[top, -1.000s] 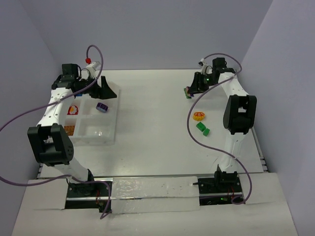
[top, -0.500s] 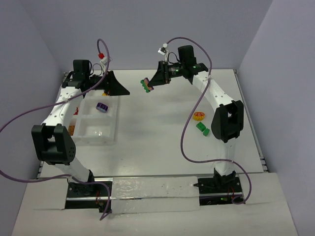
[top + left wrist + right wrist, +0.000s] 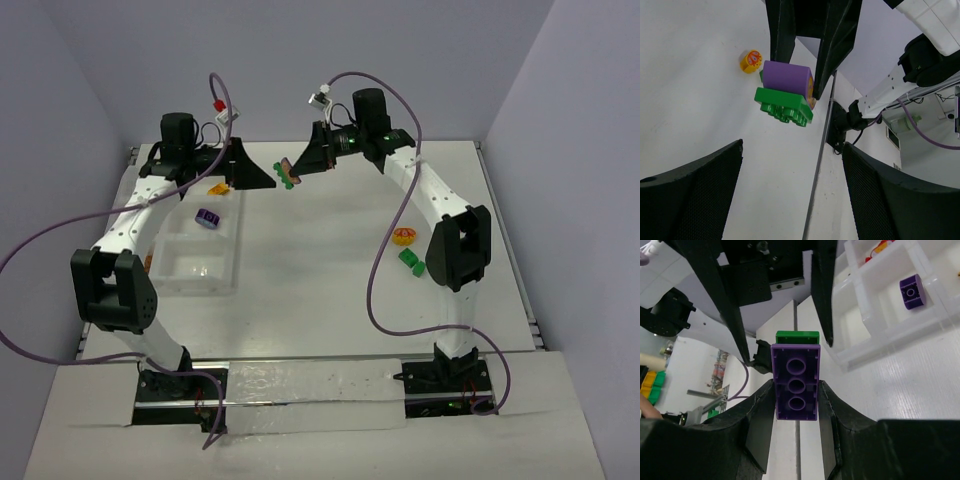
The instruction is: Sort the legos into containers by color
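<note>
Clerk: Item one, stacked pair (image 3: 785, 92): purple brick (image 3: 795, 382) with green plate (image 3: 797, 336) pressed on. Location?

Checker: Off the table, held in the air just past the tray's (image 3: 195, 290) far right corner. Right gripper (image 3: 300, 168) pinches the purple brick by its two long sides. The green plate sits on the face turned away from that wrist, and the fingers appear not to touch it.

Clerk: Item two, left gripper (image 3: 792, 146). Condition?

Checker: Fingers spread wide, nothing between them. They point at the stack, which lies straight ahead of the gap, near but apart.

Clerk: Orientation of item one?

Checker: Long axis runs across the right fingers, so the green plate faces the open jaws. Green studs are turned toward the left wrist.

Clerk: Remaining stock?

Checker: One purple piece (image 3: 207, 217) in a tray compartment, an orange piece (image 3: 217, 187) at the tray's far edge, a yellow round piece (image 3: 404, 236) and a green piece (image 3: 411, 262) on the table by the right arm.

Clerk: Assessment?

Checker: Two colours joined, so likely a pull-apart or handover. The left arm is nearer the tray and would need to close across the green plate.
</note>
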Controlling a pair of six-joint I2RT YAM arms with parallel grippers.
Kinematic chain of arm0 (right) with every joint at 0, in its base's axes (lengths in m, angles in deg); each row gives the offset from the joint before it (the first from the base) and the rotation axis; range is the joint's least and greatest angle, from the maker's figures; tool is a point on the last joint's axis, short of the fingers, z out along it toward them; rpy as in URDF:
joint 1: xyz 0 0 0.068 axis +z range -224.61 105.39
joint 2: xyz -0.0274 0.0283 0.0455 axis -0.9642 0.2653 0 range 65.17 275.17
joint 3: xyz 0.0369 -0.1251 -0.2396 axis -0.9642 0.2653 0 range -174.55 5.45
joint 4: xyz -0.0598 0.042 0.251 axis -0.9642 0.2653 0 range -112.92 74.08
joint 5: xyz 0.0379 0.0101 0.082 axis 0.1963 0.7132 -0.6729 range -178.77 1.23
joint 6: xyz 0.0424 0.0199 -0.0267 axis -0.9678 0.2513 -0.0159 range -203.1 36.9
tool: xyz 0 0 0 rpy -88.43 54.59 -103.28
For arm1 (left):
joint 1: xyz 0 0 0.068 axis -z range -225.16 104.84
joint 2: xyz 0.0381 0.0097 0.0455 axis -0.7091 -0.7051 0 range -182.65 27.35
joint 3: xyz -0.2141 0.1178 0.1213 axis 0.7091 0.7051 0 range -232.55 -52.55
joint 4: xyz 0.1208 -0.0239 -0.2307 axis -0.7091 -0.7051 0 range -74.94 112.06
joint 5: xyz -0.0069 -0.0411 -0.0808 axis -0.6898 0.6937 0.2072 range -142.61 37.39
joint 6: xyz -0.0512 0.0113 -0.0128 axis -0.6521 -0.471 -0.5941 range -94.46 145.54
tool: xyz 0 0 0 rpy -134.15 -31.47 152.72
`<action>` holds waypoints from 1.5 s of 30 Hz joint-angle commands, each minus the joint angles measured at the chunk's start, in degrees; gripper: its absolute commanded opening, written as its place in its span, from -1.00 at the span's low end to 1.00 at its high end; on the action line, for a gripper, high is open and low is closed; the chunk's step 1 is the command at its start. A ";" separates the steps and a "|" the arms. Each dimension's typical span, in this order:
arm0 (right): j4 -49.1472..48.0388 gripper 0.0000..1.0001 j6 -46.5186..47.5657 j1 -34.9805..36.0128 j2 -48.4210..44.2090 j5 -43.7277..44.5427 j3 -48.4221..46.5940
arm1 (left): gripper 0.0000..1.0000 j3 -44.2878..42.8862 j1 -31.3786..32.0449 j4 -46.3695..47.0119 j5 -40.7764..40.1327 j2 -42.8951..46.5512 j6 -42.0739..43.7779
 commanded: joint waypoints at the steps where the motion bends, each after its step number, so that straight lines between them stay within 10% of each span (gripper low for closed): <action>1: -5.25 -1.00 -3.05 0.77 -1.53 -3.16 -2.70 | 0.72 -3.93 1.56 1.72 -1.54 -1.74 0.64; 14: -5.97 -1.00 -3.91 1.47 -1.75 -4.17 -1.74 | 0.46 -3.70 2.64 9.13 0.01 -2.50 -5.87; 27: -6.30 -1.00 -4.37 1.12 -1.09 -3.43 -2.09 | -0.99 -0.92 2.64 14.99 5.24 -1.79 -11.75; 40: -4.95 -1.00 -2.59 -2.70 -3.68 -3.34 1.69 | -1.00 4.31 -2.80 -20.18 0.47 3.92 22.31; 45: 13.24 -1.00 13.37 -2.73 -3.63 5.40 -0.77 | -1.00 9.21 -8.69 -30.01 -18.80 9.66 36.89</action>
